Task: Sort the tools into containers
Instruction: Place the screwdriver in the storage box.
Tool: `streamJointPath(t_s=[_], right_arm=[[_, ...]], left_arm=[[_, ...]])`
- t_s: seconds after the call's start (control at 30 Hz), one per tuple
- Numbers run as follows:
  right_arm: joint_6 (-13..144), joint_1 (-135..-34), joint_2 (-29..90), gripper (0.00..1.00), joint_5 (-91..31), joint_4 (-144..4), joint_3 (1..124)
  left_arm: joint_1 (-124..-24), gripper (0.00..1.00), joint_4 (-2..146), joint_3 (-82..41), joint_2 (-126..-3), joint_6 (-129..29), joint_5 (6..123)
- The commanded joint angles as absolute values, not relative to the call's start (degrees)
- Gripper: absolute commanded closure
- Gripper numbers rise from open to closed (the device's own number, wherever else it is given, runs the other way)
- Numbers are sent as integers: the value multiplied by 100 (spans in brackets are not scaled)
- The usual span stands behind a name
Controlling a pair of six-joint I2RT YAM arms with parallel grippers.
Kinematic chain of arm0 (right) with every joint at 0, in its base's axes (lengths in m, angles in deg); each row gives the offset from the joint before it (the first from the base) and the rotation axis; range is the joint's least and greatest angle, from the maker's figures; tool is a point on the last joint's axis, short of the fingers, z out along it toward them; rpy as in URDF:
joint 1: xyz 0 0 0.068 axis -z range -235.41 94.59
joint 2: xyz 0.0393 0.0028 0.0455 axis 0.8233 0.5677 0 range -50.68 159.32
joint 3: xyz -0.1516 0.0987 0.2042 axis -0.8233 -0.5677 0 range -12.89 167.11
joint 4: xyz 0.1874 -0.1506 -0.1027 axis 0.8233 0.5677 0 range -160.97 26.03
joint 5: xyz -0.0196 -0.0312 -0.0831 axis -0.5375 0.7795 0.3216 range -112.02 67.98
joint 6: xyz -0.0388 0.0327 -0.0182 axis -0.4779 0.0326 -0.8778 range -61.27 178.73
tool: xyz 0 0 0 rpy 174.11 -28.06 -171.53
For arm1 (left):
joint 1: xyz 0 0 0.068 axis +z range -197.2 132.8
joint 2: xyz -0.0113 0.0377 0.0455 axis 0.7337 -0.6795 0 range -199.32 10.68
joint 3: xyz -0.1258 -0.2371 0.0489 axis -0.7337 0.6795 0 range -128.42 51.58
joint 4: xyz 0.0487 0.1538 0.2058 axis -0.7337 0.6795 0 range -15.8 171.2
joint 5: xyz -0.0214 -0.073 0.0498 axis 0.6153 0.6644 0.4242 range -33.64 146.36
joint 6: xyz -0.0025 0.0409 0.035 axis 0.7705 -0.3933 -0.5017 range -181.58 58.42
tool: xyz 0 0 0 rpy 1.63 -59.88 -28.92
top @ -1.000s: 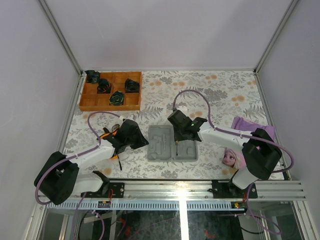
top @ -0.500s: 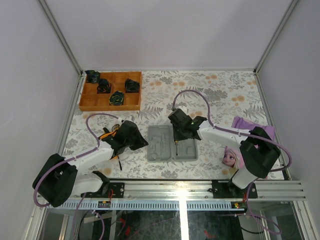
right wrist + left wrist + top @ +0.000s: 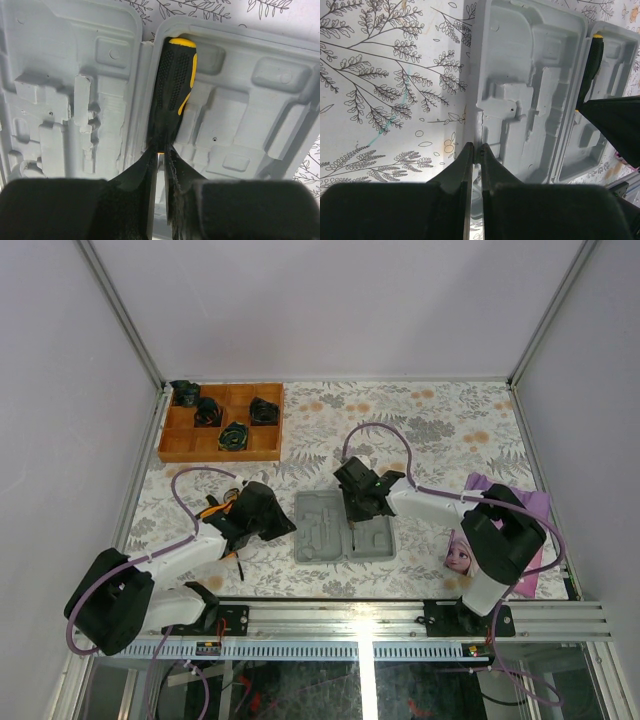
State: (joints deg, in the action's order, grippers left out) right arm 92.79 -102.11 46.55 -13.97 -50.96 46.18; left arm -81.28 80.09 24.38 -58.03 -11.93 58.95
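Visible: shaft and tip of the screwdriver (image 3: 172,85), showing beyond the fingers of the right gripper (image 3: 160,154). Hidden: most of the pliers (image 3: 213,508), covered by the left arm (image 3: 190,545) just left of the case (image 3: 318,532), with only orange handle ends showing. Too small to identify from above: dark items in the orange compartment tray (image 3: 262,443), well beyond the case's far-left corner.

Screwdriver pinched at the handle's near end by the right gripper, jaws nearly closed on it. Set lengthwise along the inner edge of the case's right half, beside the hinge, butt pointing away from the fingers; resting or just above, unclear. Left gripper (image 3: 476,150) pressed together, tips at the case's left rim, contact unclear.

Case: matt grey moulded plastic, open flat, rounded corners, stepped angular recesses. Screwdriver handle: slim, black, stippled, with a yellow-orange cap and side stripe.
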Motion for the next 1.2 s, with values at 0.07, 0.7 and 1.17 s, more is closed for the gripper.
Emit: streamJointPath(t_s=[0.07,0.7,1.17], right_arm=[[9230,-10182,5178,87,-1325,-4925,4784],[8864,-10040,4030,74,-1043,-4697,4821],[8602,-9899,2593,61,-866,-5017,4030]], left_arm=[[-8218,100,8074,2576,-5785,-1113,5838],[-8221,69,8886,2007,-5499,-1300,5437],[-7026,43,10789,1110,-4639,-1514,4073]])
